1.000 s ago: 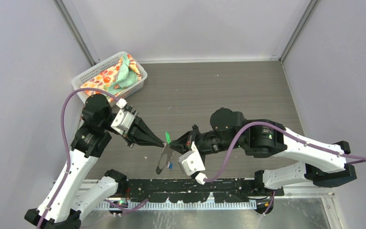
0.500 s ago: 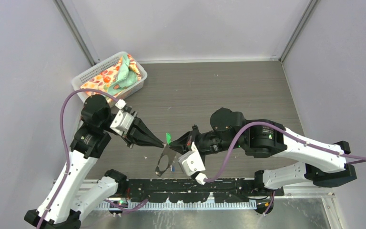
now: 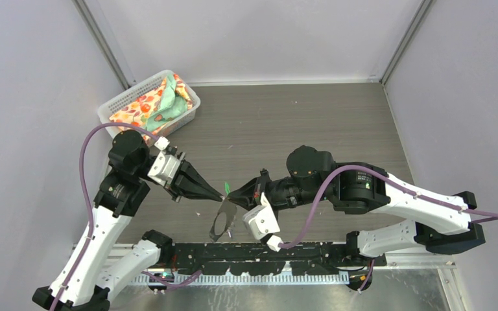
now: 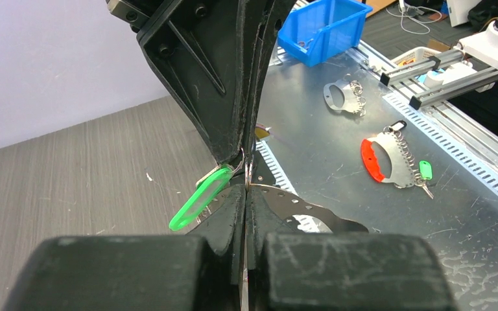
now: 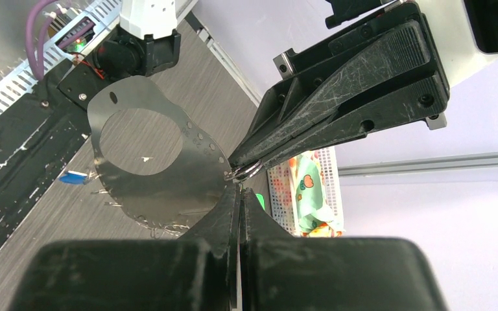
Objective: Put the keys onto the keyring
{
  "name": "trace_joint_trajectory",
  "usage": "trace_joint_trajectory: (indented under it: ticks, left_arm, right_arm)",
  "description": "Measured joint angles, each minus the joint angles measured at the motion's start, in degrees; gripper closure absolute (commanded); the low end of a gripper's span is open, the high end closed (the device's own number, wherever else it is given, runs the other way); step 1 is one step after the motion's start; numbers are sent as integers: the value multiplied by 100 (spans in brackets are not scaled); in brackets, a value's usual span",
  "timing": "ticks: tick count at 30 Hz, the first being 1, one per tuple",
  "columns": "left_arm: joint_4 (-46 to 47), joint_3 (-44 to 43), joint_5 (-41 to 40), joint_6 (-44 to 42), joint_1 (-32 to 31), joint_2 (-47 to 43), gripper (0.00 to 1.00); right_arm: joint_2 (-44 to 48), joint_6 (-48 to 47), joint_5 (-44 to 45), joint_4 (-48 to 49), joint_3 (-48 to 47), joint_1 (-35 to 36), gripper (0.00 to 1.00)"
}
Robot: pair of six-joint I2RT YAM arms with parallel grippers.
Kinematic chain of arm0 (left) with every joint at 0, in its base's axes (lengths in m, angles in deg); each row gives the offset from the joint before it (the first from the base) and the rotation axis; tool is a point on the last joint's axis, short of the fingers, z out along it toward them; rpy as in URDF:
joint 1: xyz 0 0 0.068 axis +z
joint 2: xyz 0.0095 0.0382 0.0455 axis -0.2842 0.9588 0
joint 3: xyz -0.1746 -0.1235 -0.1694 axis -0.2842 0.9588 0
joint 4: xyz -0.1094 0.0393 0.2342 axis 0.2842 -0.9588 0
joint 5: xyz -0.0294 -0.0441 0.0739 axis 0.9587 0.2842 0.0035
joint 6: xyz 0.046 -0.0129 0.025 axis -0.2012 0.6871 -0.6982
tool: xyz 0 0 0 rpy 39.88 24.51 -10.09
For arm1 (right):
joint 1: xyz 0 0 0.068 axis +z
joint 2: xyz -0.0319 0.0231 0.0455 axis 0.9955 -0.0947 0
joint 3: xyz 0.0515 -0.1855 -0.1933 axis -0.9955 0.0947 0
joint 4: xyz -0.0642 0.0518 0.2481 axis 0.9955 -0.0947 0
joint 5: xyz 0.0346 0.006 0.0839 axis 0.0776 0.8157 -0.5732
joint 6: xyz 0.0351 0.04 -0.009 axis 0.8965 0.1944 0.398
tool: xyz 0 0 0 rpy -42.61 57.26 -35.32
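Over grey wood-grain tabletop (image 3: 285, 129), found left fingers (image 3: 220, 192) and right fingers (image 3: 235, 194) pinched fully shut, tips meeting toward 6 o'clock at rim of keyring (image 5: 136, 191). Could not tell which gripped it, or if both did. Spotted green key (image 4: 198, 197) tag beside tips.

Your two arms share one build: white shell links joined by rounded black motor housings. On your left arm (image 3: 100, 227) a purple cable (image 3: 82, 168) runs in a wide loop off the wrist. Your right arm (image 3: 421, 201) carries a matching one, thin and glossy. Each wrist has a boxy white block (image 3: 164, 165) with a small white plug where the cable enters. Your jaws are matte black, long and wedge-shaped, with triangular recesses down their sides. They are fixed by black socket screws (image 5: 362, 125), and their faces are scuffed with pale scratches. A small green light (image 3: 157, 277) glows at the left base.
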State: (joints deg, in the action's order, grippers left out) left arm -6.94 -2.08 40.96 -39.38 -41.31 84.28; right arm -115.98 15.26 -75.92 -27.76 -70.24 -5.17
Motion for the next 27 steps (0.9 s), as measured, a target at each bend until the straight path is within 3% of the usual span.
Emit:
trace_joint_trajectory:
  ticks: [27]
  left_arm:
    - [125, 83, -63, -138, -22, -52, 100]
  right_arm:
    - [-229, 0, -199, -131, -286, 28, 99]
